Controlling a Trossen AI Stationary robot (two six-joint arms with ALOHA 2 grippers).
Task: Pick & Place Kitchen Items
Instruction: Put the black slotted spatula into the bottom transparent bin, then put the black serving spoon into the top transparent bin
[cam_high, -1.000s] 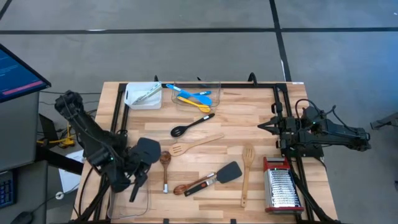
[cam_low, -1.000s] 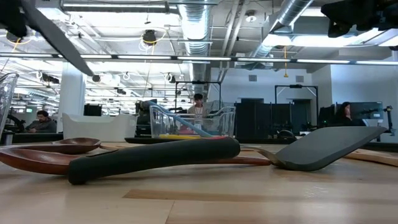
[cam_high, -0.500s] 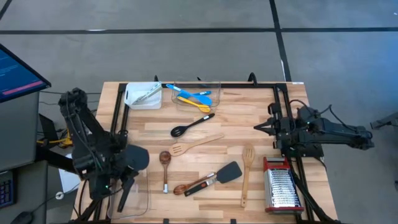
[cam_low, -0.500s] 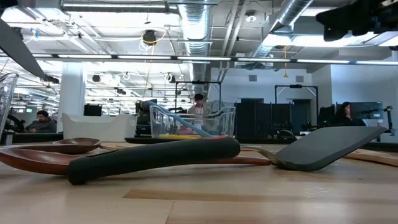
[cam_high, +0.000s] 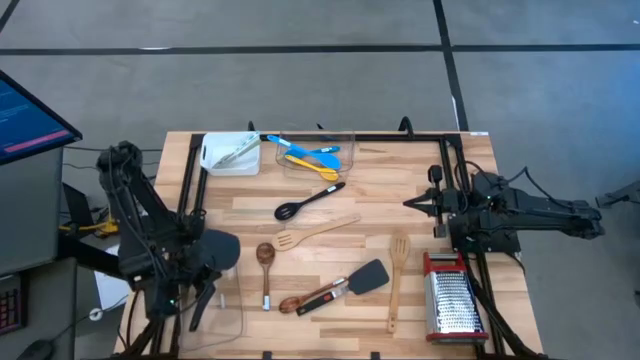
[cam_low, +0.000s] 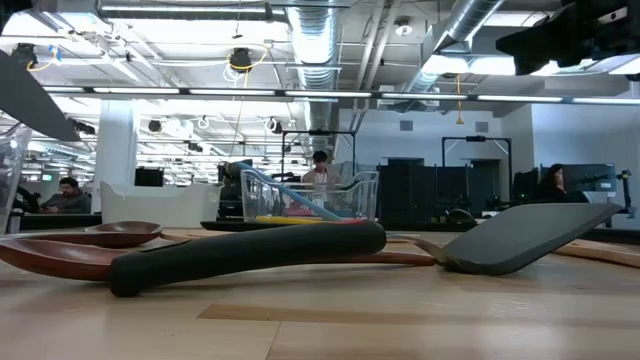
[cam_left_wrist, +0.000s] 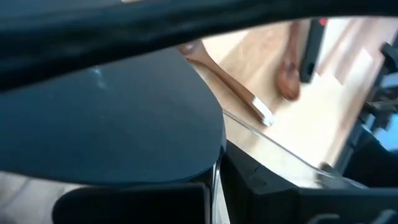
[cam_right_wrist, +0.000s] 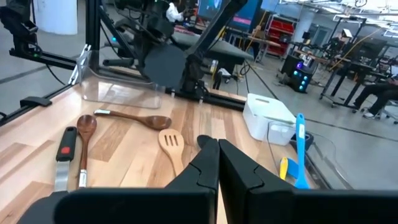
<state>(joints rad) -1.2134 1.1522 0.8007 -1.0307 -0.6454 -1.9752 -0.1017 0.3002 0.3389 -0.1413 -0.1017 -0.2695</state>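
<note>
Left gripper (cam_high: 200, 298) was clamped on a dark grey spatula (cam_high: 213, 255), held over the clear tub (cam_high: 228, 318) at the table's (cam_high: 400, 200) front-left corner. Right gripper (cam_high: 425, 203) sat clenched and empty above the right side. Judged step: placing. Best lower the handle inside the tub walls before releasing, blade clear of the rim.

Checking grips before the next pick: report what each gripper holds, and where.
Left gripper holds a dark spatula by its handle, above the clear tub. Right gripper is shut, empty.
</note>
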